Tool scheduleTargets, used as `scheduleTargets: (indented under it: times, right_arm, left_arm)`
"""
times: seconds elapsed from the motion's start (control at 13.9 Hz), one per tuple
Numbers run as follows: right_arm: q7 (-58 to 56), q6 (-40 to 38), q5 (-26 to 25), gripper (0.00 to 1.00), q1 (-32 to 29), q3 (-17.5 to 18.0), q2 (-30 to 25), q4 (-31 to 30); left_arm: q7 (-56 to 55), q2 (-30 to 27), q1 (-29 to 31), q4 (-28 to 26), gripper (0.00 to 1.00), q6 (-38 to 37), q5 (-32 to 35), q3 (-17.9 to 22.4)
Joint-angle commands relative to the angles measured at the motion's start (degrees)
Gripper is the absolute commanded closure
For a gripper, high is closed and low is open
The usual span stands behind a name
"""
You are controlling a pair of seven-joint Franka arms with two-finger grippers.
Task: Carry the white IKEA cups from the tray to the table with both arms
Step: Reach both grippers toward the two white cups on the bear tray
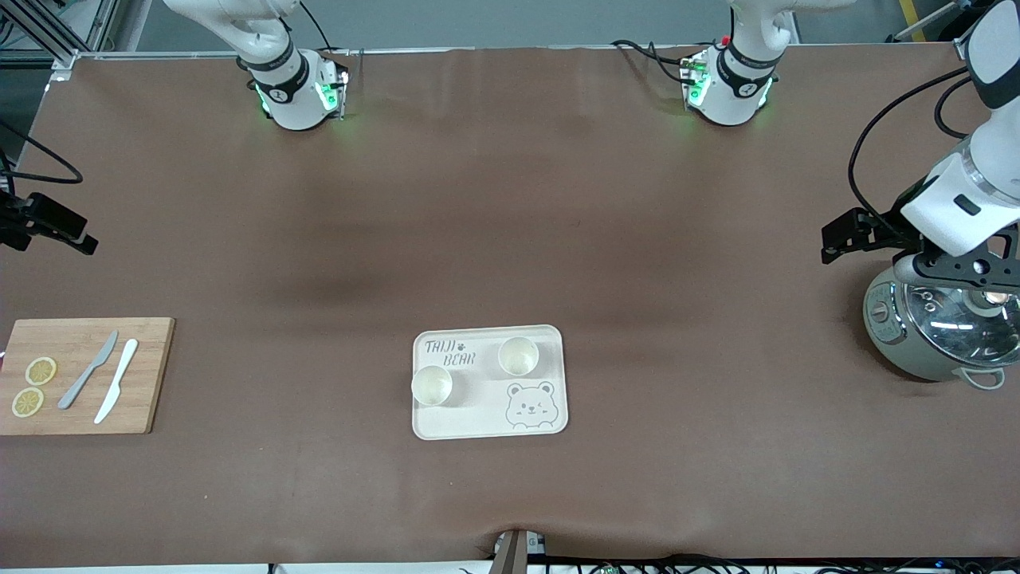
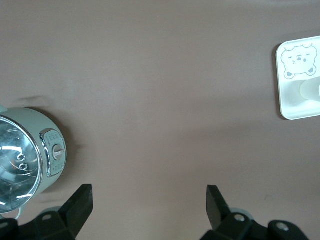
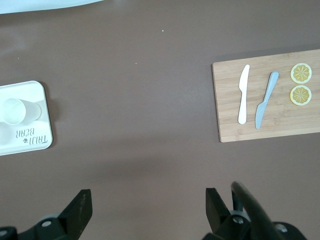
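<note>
Two white IKEA cups stand upright on the cream bear tray (image 1: pixel 478 426) in the middle of the table: one (image 1: pixel 518 355) farther from the front camera, one (image 1: pixel 431 386) nearer, toward the right arm's end. One cup shows in the right wrist view (image 3: pixel 17 111) and one partly in the left wrist view (image 2: pixel 310 91). My left gripper (image 1: pixel 837 243) (image 2: pixel 150 192) hangs open and empty over bare table beside the rice cooker. My right gripper (image 1: pixel 80 239) (image 3: pixel 147 195) hangs open and empty over bare table at the right arm's end.
A silver rice cooker (image 1: pixel 932 327) (image 2: pixel 25 155) stands at the left arm's end. A wooden cutting board (image 1: pixel 151 375) (image 3: pixel 227 110) at the right arm's end holds a grey knife (image 1: pixel 88 371), a white knife (image 1: pixel 116 381) and two lemon slices (image 1: pixel 40 371).
</note>
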Motion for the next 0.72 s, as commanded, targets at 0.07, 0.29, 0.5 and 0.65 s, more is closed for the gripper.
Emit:
scheduleTargets:
  times: [0.07,0.29,0.5,0.65]
  right_arm:
    - [0.5,-2.7,-0.9,0.0,1.0,0.4,-0.6,2.0]
    - [0.5,-2.9,-1.4,0.0,1.0,0.4,-0.6,2.4]
    - [0.2,-2.9,-1.4,0.0,1.0,0.4,-0.5,2.4]
    - [-0.1,-2.8,-1.4,0.0,0.9,0.3,-0.4,2.4]
  left_arm:
    - [-0.4,0.2,0.0,0.5,0.0,0.6,0.5,-0.4]
    - [-0.7,3.0,-0.6,0.7,0.0,2.8,-0.6,-1.8]
    - [-7.4,8.8,-3.1,1.1,0.0,6.2,-2.2,-2.4]
    - [-14.0,17.6,-7.5,7.6,0.0,8.8,-1.8,-2.1]
